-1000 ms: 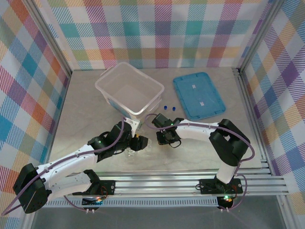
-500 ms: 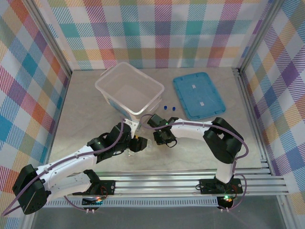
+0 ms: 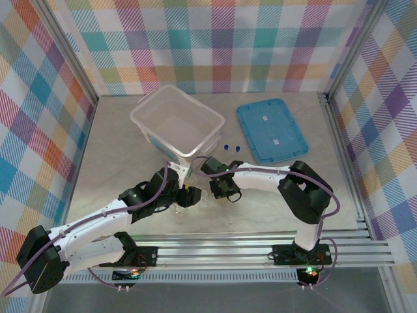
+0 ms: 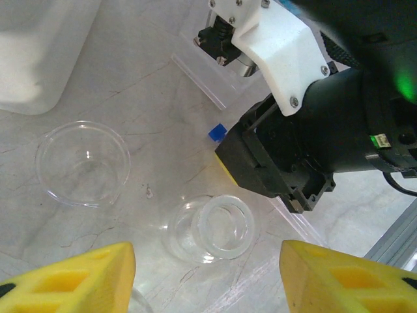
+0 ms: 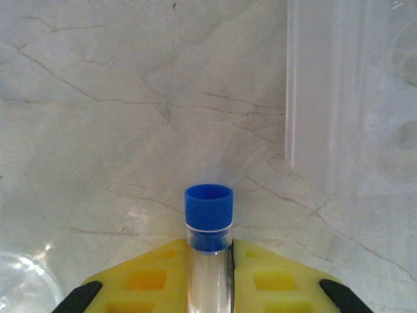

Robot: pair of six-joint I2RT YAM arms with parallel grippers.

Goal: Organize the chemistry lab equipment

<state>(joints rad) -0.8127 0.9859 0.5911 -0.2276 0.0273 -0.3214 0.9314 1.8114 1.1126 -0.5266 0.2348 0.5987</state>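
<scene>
In the left wrist view a small clear round flask (image 4: 212,228) stands upright on the table, mouth facing the camera. My left gripper (image 4: 207,255) stands open just short of it, a yellow finger (image 4: 78,277) on each side. A tiny clear beaker (image 4: 83,163) stands to the flask's left. My right gripper (image 5: 210,251) is shut on a thin clear tube with a blue cap (image 5: 208,208), which sticks out past the fingertips. From above, the two grippers, left (image 3: 189,195) and right (image 3: 217,189), sit close together. Two more blue-capped tubes (image 3: 231,148) lie behind them.
The translucent white tub (image 3: 140,117) stands at the back left, and its corner comes near both wrists. The flat blue lid (image 3: 270,130) lies at the back right. Plaid walls close in the table on three sides. The right arm's black body (image 4: 326,143) hangs just beyond the flask.
The right gripper has closed on the blue-capped tube and its arm has shifted a little left. The left arm has barely moved.
</scene>
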